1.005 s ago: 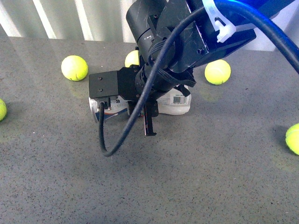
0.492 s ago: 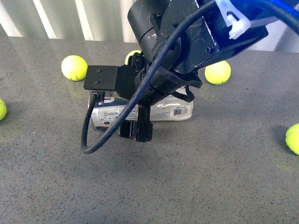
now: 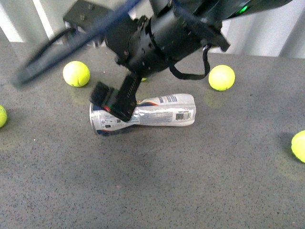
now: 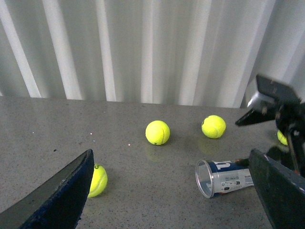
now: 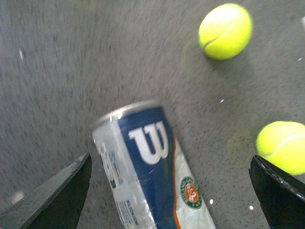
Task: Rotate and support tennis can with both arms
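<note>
The tennis can (image 3: 162,110) lies on its side on the grey table, open metal rim to the left, barcode near its right end. My right gripper (image 3: 114,102) hangs open just above the can's rim end, and a small red mark shows on one finger. In the right wrist view the can (image 5: 152,176) lies between the open right gripper's (image 5: 170,158) fingers, below them, blue label and round logo up. In the left wrist view my left gripper (image 4: 171,157) is open and empty, well away from the can (image 4: 224,177), facing its open mouth.
Loose tennis balls lie around the can: one back left (image 3: 76,71), one back right (image 3: 221,77), one at the right edge (image 3: 299,145), one at the left edge (image 3: 1,114). A white ribbed wall (image 4: 143,47) stands behind the table.
My right arm has lifted and swung up and to the left, off the can. The can has turned on the table and now shows almost whole.
</note>
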You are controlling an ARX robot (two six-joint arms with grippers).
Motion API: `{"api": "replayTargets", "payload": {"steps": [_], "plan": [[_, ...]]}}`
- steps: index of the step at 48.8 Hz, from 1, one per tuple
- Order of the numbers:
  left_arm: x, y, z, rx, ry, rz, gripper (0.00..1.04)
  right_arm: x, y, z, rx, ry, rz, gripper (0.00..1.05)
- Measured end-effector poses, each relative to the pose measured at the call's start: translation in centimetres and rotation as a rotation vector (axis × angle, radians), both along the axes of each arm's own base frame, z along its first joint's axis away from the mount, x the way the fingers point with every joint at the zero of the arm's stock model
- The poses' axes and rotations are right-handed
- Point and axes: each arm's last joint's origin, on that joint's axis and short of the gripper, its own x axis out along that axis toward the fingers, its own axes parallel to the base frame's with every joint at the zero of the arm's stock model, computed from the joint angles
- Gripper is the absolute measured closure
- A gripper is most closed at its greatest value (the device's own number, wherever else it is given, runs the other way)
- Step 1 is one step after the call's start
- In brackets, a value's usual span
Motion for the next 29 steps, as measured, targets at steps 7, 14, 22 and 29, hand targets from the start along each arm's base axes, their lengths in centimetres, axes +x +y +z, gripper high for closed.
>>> {"api": "replayTargets", "payload": {"steps": [7,14,22,29], "plan": [[0.0,0.0,0.0,0.000,0.000,0.000,0.07,0.0,-2.2,5.0,0.225,0.022,-0.294,0.07],[0.0,0.0,0.0,0.000,0.000,0.001,0.07,0.0,-7.9,7.0,0.349,0.044,-1.000,0.07],[0.0,0.0,0.0,0.000,-0.001,-0.001,0.07,0.0,-9.1,6.0,0.477,-0.075,-1.131,0.15],[0.0,0.0,0.0,0.000,-0.001,0.003,0.07,-5.0,-13.2,4.8,0.666,-0.399,-1.068,0.47]]}}
